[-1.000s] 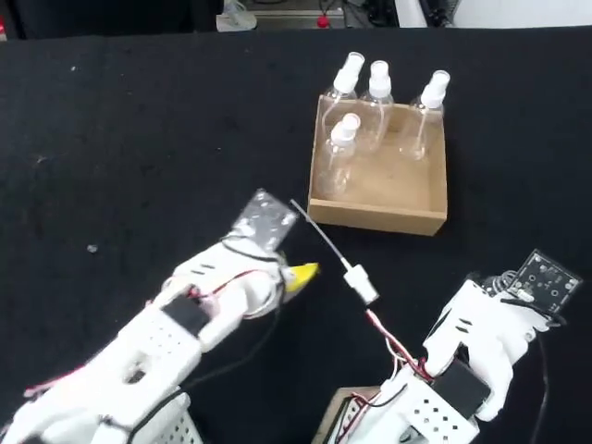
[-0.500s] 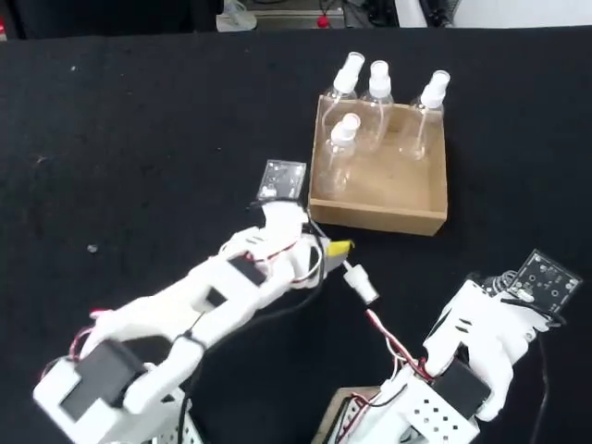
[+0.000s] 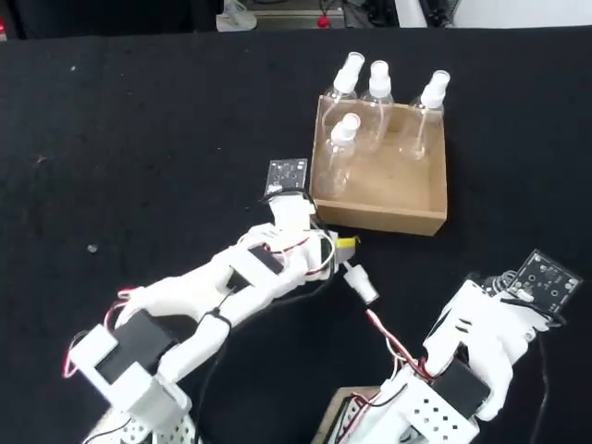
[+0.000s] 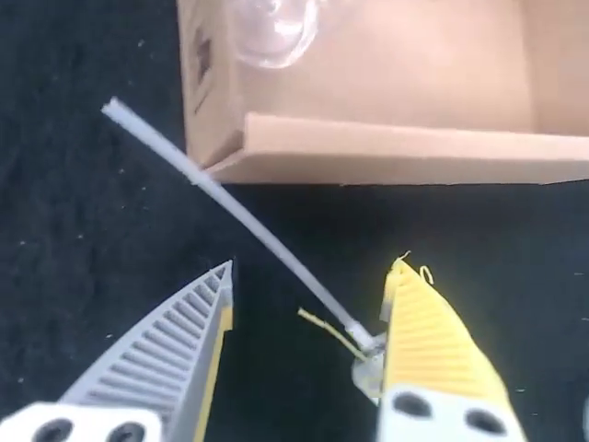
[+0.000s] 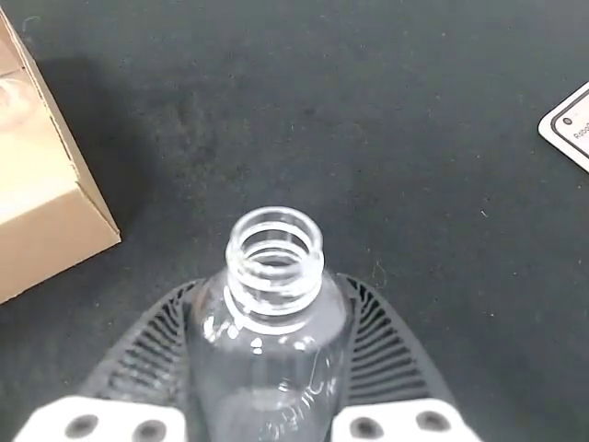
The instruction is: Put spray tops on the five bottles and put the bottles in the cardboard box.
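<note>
A loose spray top [image 3: 360,283] lies on the black table in front of the cardboard box [image 3: 428,205]. Its thin tube [image 4: 230,204] runs slantwise toward the box corner. My left gripper [image 4: 313,276] is open just above it, with the tube between the grey finger [image 4: 175,359] and the yellow finger [image 4: 428,341]. The cap [image 4: 368,366] sits against the yellow finger. In the high view the left gripper [image 3: 339,252] is at the box's front wall. My right gripper [image 5: 273,299] is shut on a clear bottle [image 5: 273,276], which stands upright with a bare neck.
Several capped bottles [image 3: 344,148] stand in the box, mostly along its far wall. The box's front wall [image 4: 396,157] is close ahead of the left gripper. The right arm [image 3: 481,342] is at the near right. A white card [image 5: 572,124] shows beyond the held bottle.
The left arm has stretched forward and right to the box front, bringing its open gripper over the spray top's tube. The right arm and its bottle have stayed still.
</note>
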`<move>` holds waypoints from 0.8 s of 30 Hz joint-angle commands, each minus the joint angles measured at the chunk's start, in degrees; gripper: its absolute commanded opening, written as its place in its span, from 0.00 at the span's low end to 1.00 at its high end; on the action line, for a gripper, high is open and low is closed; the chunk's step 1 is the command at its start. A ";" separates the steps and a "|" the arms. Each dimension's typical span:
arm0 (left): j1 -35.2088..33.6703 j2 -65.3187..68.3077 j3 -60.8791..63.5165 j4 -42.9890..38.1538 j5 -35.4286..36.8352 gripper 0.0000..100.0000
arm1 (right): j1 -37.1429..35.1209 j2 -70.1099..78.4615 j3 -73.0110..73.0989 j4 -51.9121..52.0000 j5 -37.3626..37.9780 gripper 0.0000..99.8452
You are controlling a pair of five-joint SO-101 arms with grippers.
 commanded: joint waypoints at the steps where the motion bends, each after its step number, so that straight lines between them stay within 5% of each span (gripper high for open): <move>1: 0.66 0.26 -3.47 -0.97 0.09 0.25 | -0.53 -6.29 -0.22 -0.88 -0.62 0.01; 7: 0.13 0.79 -2.77 -0.88 -0.09 0.25 | -0.53 -6.29 -0.22 -0.53 -0.62 0.01; 14: 0.13 0.88 -4.70 5.36 0.00 0.05 | -0.53 -6.29 -0.04 -0.53 -0.62 0.01; 19: -0.04 0.26 -3.82 6.51 0.00 0.04 | -0.53 -6.29 0.57 -0.97 -0.62 0.01; 24: -5.49 -1.05 -7.52 17.93 0.00 0.04 | -0.53 -6.29 0.57 -0.97 -0.62 0.01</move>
